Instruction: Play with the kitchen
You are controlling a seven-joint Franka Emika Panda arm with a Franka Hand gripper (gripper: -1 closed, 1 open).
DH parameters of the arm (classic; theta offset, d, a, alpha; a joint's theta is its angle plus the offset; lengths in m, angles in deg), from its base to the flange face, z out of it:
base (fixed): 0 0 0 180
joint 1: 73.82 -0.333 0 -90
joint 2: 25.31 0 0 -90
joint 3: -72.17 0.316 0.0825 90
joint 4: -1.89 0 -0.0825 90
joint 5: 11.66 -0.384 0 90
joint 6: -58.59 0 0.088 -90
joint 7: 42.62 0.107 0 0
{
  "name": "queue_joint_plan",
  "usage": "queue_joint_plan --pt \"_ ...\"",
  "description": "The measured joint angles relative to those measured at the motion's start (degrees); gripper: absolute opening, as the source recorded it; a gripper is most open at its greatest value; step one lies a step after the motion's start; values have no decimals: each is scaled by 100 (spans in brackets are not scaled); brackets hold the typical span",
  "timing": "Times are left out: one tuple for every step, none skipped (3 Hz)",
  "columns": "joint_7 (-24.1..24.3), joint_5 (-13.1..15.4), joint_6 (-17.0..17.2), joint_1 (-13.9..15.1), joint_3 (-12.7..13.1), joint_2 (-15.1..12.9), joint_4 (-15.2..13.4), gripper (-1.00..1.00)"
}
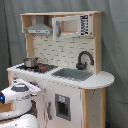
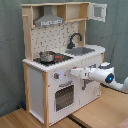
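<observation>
The kitchen is standing upright on a wooden floor, backed close against a grey curtain in both exterior views. Its counter edge is running along the front, rounding off at the sink end in the first exterior view.

On the counter, a small pot is sitting on the stove, well inside the counter's edge. The sink is lying beside the stove, with the black faucet rising at its rear edge. Above, the grey hood is hanging over the stove, and the microwave cabinet is occupying the other upper corner; its door is standing ajar in the second exterior view.

The oven door is appearing shut, flush with the front panel.

The gripper is reaching in at the front face, just below the counter edge and above the oven door, its tip close to or touching the panel; contact cannot be confirmed. Whether its fingers are parted or closed, I cannot tell.

Open floor is lying in front of the cabinet in the second exterior view, and the space above the counter, between stove and hood, is standing free.
</observation>
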Motion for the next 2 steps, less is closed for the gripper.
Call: queue_joint_plan --pt "-606 0 65 -14 4 0 11 -100" --pt "-1197 0 153 -31 9 0 26 -100"
